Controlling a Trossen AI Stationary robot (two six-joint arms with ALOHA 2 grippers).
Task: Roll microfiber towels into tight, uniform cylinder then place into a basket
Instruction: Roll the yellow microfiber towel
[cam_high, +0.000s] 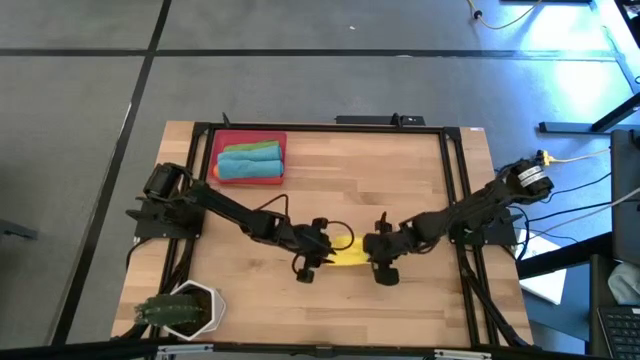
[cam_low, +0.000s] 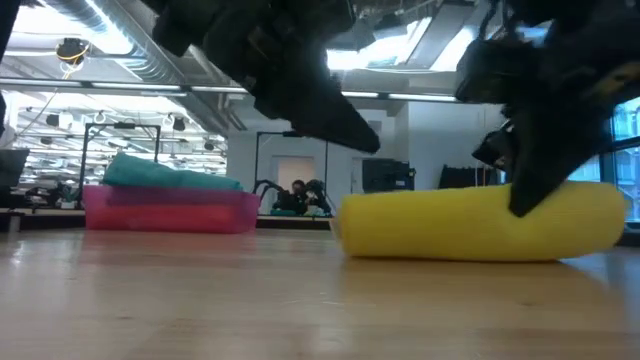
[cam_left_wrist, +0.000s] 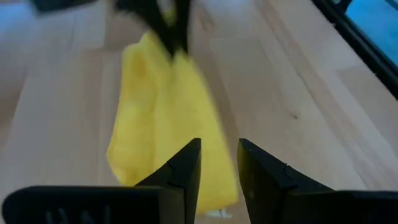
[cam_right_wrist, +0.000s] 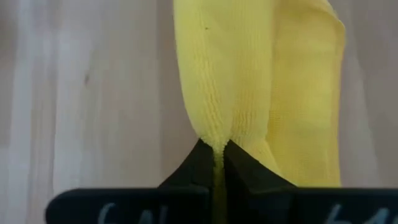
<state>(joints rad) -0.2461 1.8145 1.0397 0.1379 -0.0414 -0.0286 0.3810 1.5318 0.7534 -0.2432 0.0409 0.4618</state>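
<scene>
Wooden table (cam_high: 420, 180) carries the yellow towel (cam_high: 349, 252), rolled, long axis running between both arms; the right end effector (cam_right_wrist: 217, 155) is pinched shut on its near end. Left end effector (cam_left_wrist: 217, 163) hangs at the opposite end, fingers slightly parted, gripping nothing.

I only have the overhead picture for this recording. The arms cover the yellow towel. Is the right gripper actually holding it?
Observer: Yes. The right wrist view shows the right gripper shut on a fold of the yellow towel.
Operator: And the left one?
Observer: The left gripper is at the towel's other end, its fingers parted, with no cloth between them.
Operator: Is the towel rolled yet?
Observer: From table height it lies as a thick roll on the table.
</scene>
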